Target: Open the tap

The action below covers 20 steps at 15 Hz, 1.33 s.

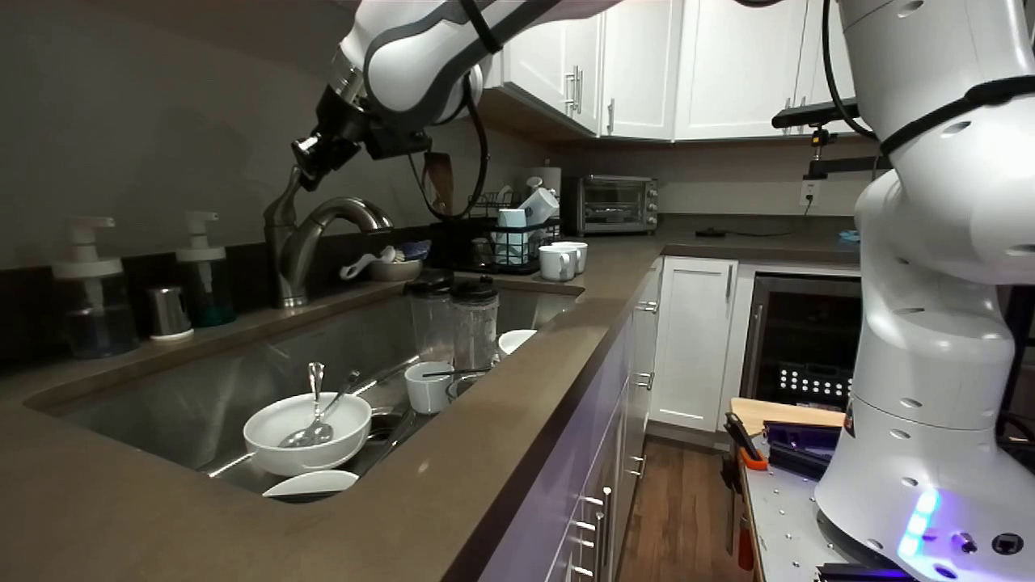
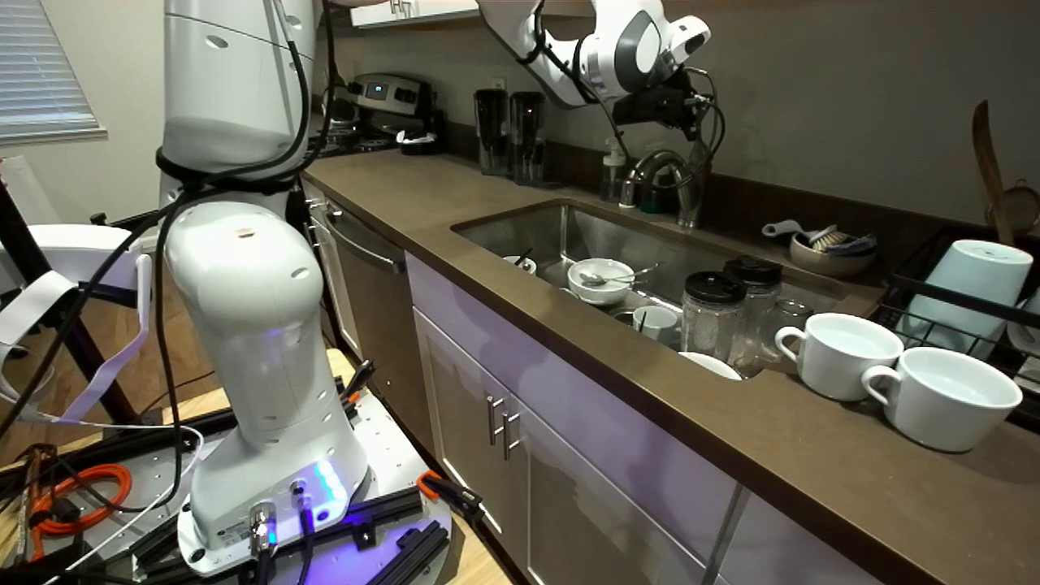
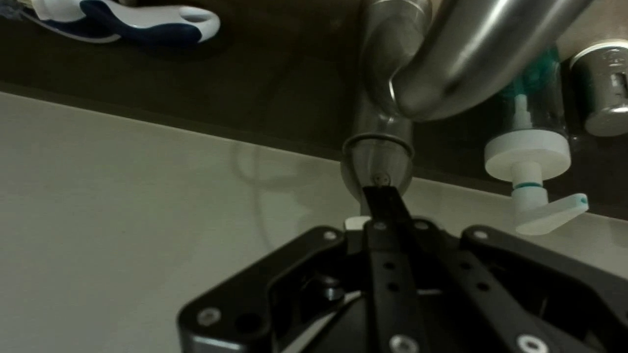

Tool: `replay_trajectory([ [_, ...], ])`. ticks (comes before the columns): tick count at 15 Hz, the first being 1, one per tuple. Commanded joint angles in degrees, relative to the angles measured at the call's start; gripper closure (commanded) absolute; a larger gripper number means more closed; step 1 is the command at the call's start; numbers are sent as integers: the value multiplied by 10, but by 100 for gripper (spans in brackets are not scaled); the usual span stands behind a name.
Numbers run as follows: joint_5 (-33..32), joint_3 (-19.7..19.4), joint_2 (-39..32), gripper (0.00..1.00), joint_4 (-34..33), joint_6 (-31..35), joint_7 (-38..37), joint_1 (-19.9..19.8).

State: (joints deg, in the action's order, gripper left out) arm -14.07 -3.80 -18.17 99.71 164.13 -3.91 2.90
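The tool point(image 3: 386, 198) is at the end of the white arm point(image 1: 420, 69), with its two fingers point(image 3: 392, 275) held together in the wrist view. The tap point(image 1: 301, 250) stands on the counter point(image 1: 162, 509) below the tool, behind the sink point(image 1: 242, 364). Its lever point(image 1: 281, 206) points up to the fingertips, and its spout point(image 1: 348, 208) arches out lower down. Whether the tool touches the lever, I cannot tell.

In the wrist view a soap bottle point(image 3: 527, 152) and a small metal canister point(image 3: 606, 88) show to the right of the tool, and a brush point(image 3: 167, 22) to its upper left.

Down in the sink, lower than the tool, are a white bowl point(image 1: 311, 457) with a spoon point(image 1: 316, 378) in it, a mug point(image 1: 427, 388) and two upright jars point(image 2: 708, 329) with black lids. Well apart from the tool, two white cups point(image 2: 849, 357) sit on the counter beside a dish rack point(image 2: 934, 292); farther off is a toaster oven point(image 1: 614, 202).
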Motion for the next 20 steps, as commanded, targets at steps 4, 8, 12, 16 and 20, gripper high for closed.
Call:
replay_trajectory([
  [4,-17,-24,-21,98,-55,15,-22,24],
  [8,-13,-31,-26,98,-61,19,-25,31],
  [12,-13,-37,-29,98,-65,19,-32,37],
  [16,-11,-44,-31,98,-72,22,-34,41],
  [20,-6,-42,-21,98,-65,4,-30,43],
])
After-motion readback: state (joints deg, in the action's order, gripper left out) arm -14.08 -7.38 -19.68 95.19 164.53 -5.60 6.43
